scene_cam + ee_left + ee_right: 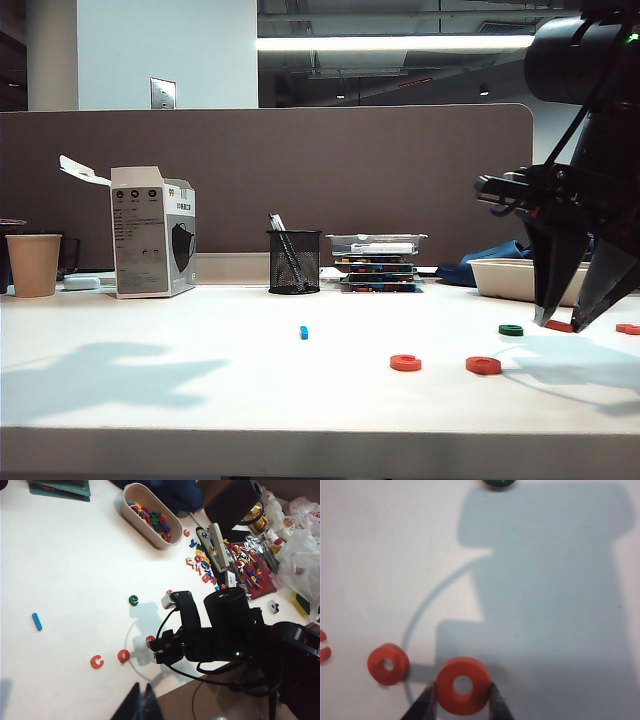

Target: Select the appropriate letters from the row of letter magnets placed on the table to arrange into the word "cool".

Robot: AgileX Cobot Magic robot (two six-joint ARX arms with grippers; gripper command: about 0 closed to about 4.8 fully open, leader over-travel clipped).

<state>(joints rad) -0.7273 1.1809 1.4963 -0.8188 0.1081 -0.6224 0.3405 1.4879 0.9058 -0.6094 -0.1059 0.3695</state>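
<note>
My right gripper (pixel 562 325) reaches down at the table's (pixel 200 400) right side. Its fingers (pixel 496 704) are shut on both sides of an orange ring (pixel 463 685), at or just above the surface. A second orange ring (pixel 483 365) lies close by to the left, and beyond it the gapped orange C (pixel 405 362). The light-blue bar (pixel 303 332) lies alone further left. The dark green letter e sits just behind the rings. My left gripper (pixel 142 692) is shut on nothing, high above the front edge, and is out of the exterior view.
One more orange piece (pixel 628 328) lies right of the right gripper. Along the back stand a paper cup (pixel 33 264), a white box (pixel 152 232), a mesh pen holder (pixel 294 261), stacked trays (pixel 378 262) and a beige tub of letters (pixel 147 515). Loose letters (pixel 200 562) lie beyond the tub.
</note>
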